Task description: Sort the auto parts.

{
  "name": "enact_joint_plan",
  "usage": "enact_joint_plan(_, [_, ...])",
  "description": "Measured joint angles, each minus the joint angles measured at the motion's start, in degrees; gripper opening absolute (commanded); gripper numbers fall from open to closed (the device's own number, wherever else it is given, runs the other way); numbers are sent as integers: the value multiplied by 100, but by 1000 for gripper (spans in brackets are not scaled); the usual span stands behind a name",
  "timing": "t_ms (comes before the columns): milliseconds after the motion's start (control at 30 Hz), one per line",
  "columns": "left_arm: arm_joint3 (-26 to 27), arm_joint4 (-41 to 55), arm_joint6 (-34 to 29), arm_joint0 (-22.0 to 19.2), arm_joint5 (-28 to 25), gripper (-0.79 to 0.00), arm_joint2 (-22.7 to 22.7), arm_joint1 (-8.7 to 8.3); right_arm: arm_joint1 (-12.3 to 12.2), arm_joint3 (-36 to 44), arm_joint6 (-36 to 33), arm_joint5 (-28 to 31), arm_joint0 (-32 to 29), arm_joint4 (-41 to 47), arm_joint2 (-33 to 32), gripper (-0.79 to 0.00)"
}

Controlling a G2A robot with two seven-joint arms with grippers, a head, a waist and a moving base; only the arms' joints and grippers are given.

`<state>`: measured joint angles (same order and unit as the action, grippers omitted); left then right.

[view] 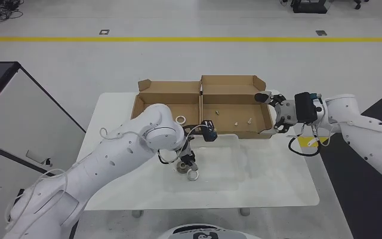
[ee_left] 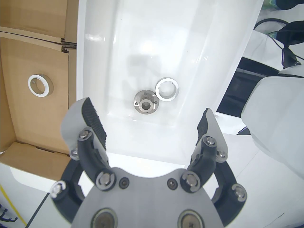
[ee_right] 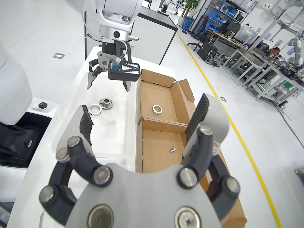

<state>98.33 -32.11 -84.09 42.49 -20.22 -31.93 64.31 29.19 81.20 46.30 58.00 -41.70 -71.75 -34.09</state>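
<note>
Steel parts are sitting in the white tray [ee_left: 152, 24] on the counter [view: 107, 119]: a flanged hub [ee_left: 145, 104] with a plain ring [ee_left: 167, 92] just beside it. The left hand [ee_right: 108, 88] is hovering above the hub, spread wide and holding nothing. The right hand [ee_right: 143, 102] is hanging open and empty at the outer end of the cardboard box [view: 230, 113].

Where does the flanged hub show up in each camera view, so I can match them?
Top view: the hub lies in the clear tray, near the table's middle.
Left wrist view: the hub sits on the tray floor.
Right wrist view: the hub is in the tray, across from the boxes.
Shared landmark: the ring against the hub.
</note>
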Motion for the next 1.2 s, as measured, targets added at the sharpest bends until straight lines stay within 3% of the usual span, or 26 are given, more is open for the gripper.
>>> enact_joint_plan(333, [-255,116,268,-32,-266,-169,506,-96,0,0,0,0,0,0,0,0])
enact_joint_plan(500, [-329,63,334,-67,-332,-179,611,-161,0,0,0,0,0,0,0,0])
enact_joint_plan(600, [-375,23,398,-87,-397,-256,648,-187,0,0,0,0,0,0,0,0])
enact_joint_plan(733, [-455,-103,430,-136,-429,-286,801,-196,0,0,0,0,0,0,0,0])
enact_joint_plan(800, [-524,-119,462,-174,-460,-351,865,-189,0,0,0,0,0,0,0,0])
enact_joint_plan(933, [-644,-158,493,-236,-491,-394,994,-158,0,0,0,0,0,0,0,0])
enact_joint_plan(1200, [-838,-202,479,-315,-477,-406,1218,-70,0,0,0,0,0,0,0,0])
